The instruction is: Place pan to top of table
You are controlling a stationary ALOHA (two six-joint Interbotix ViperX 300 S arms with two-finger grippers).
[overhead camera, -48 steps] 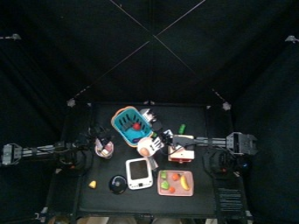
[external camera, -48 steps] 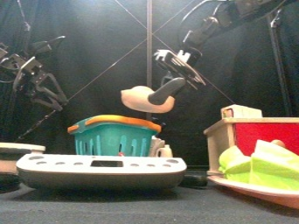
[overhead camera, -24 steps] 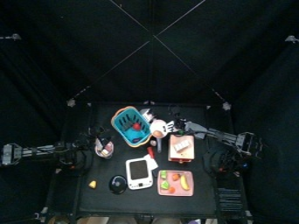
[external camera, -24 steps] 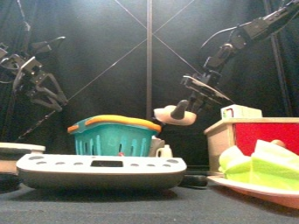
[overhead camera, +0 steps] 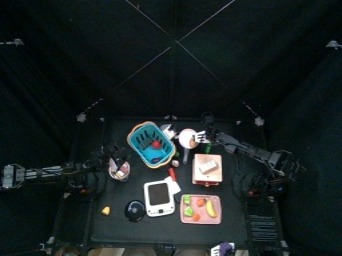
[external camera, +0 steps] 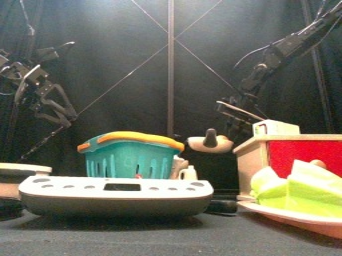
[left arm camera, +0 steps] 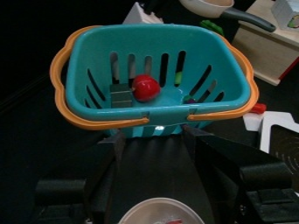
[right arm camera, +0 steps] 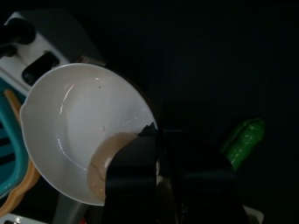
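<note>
The pan [overhead camera: 186, 137], small, round and silvery-white, hangs low over the far part of the black table [overhead camera: 107, 135], just right of the teal basket [overhead camera: 144, 140]. My right gripper [overhead camera: 201, 135] is shut on its rim. The front view shows the pan [external camera: 207, 146] nearly level beside the basket [external camera: 130, 150], with the right gripper [external camera: 230, 112] above and behind it. In the right wrist view the pan's pale bowl [right arm camera: 82, 122] sits in front of the right gripper [right arm camera: 149, 144]. My left gripper [overhead camera: 118, 168] rests open at the left, facing the basket [left arm camera: 70, 52], with the pan [left arm camera: 218, 6] beyond it.
A white flat device [overhead camera: 160, 197] and a dark disc [overhead camera: 135, 209] lie near the front edge. A red-and-white box [overhead camera: 207, 168] and a pink plate of green toy food [overhead camera: 201, 208] stand at the right. A red ball [left arm camera: 145, 86] lies in the basket.
My right arm has carried the pan away from above the basket, toward the far side of the table and to the right, and lowered it. The left arm has not moved.
</note>
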